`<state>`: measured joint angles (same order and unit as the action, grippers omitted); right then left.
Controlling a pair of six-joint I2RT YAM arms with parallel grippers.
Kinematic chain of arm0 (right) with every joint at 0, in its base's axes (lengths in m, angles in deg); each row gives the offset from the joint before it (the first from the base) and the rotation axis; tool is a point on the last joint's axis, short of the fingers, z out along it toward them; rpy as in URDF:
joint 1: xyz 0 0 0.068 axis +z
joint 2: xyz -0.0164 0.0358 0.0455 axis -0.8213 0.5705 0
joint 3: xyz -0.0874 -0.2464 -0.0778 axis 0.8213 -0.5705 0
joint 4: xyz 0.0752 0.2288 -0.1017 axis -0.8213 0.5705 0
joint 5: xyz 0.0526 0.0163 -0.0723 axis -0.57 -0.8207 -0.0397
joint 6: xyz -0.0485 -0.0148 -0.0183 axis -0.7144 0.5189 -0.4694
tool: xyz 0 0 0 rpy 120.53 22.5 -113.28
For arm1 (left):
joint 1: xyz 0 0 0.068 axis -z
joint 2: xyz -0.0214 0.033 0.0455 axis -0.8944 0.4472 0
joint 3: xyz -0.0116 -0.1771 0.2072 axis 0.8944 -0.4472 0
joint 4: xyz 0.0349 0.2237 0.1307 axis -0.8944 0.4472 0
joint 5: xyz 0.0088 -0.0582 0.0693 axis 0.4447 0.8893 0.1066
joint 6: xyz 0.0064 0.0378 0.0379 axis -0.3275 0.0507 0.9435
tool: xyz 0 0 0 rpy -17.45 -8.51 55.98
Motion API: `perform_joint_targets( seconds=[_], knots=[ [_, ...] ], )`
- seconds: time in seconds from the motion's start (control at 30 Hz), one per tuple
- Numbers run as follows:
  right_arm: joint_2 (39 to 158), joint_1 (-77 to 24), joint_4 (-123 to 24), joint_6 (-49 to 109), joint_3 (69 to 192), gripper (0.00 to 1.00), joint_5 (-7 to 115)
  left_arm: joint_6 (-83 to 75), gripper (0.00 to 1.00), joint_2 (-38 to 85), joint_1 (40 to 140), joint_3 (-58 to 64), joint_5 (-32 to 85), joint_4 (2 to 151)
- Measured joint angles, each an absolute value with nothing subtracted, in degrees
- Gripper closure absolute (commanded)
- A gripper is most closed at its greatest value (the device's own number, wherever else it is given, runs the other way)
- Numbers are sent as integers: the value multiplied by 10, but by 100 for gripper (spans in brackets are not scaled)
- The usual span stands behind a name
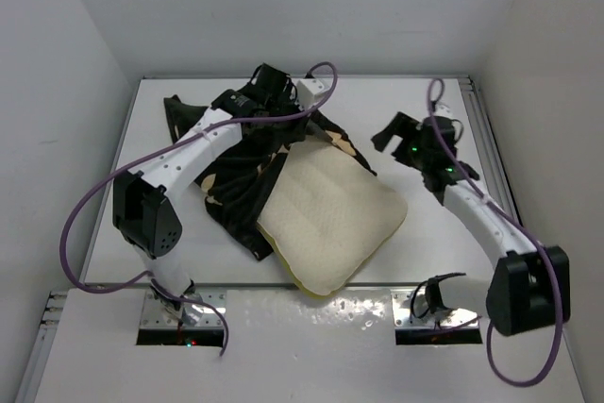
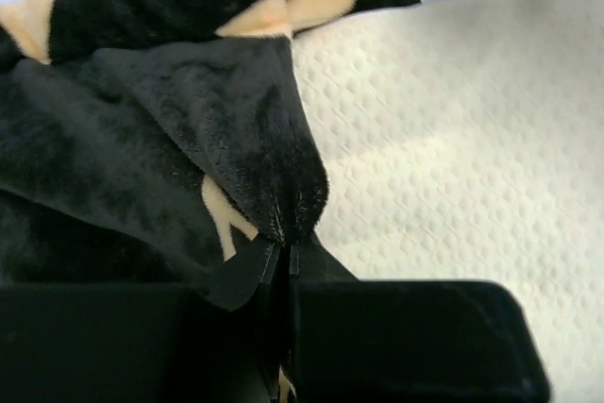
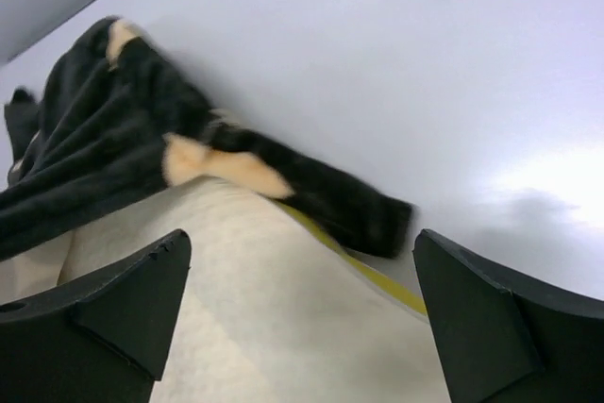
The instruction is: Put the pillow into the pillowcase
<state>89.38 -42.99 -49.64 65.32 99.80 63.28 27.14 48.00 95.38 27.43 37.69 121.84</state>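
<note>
1. Well, the large cream-yellow dimpled pillow [image 1: 330, 219] lies askew in the middle of the white bench [image 1: 434, 233], one corner reaching the near edge between the two arm bases. Its far-left side is tucked under the black plush pillowcase with tan flower prints [image 1: 236, 197], which bunches from the far-left corner in toward the middle. Most of the pillow lies bare, so I'd say the stuffing is barely begun.
2. The left gripper [image 2: 283, 257] has its fingers pressed together on a peak of the black plush, right where the case meets the pillow. My guess is that it pinches the lip of the opening to lift it so the pillow can pass beneath. Whether it has one layer or both, I cannot tell.
3. The right gripper [image 3: 300, 252] is spread wide and holds nothing. It hangs above the bench towards the far-right corner, aimed at the pillow's far corner. There a tongue of the case lies along the pillow's edge and a yellow seam shows. It seems placed to take that edge or to nudge the pillow inward.
4. For room, bare bench runs along the right edge and into the far-right corner. The left half is crowded by the left arm lying across the case. The pillow has nothing to spare at the near edge, so drawing the case over it looks safer than shoving it nearer.
</note>
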Motion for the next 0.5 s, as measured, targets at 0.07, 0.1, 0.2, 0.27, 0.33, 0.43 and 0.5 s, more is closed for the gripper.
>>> perform_joint_targets(
  seconds=[0.07, 0.1, 0.2, 0.27, 0.33, 0.43, 0.5],
  knots=[
    [856, -486, -456, 653, 986, 1, 600, 251, 100, 480, 954, 272, 362, 1205],
    [841, -510, -433, 653, 982, 1, 586, 243, 100, 480, 956, 269, 356, 1198],
    [816, -521, -386, 658, 953, 1, 556, 231, 100, 482, 967, 259, 342, 1186],
    [790, -514, -365, 673, 902, 1, 543, 226, 100, 485, 978, 254, 336, 1182],
    [749, -509, -335, 695, 844, 1, 538, 224, 100, 490, 990, 247, 334, 1175],
    [690, -509, -281, 715, 799, 1, 545, 223, 100, 497, 1002, 237, 333, 1172],
    [666, -510, -243, 715, 800, 1, 557, 222, 100, 504, 1005, 237, 334, 1171]
  ],
)
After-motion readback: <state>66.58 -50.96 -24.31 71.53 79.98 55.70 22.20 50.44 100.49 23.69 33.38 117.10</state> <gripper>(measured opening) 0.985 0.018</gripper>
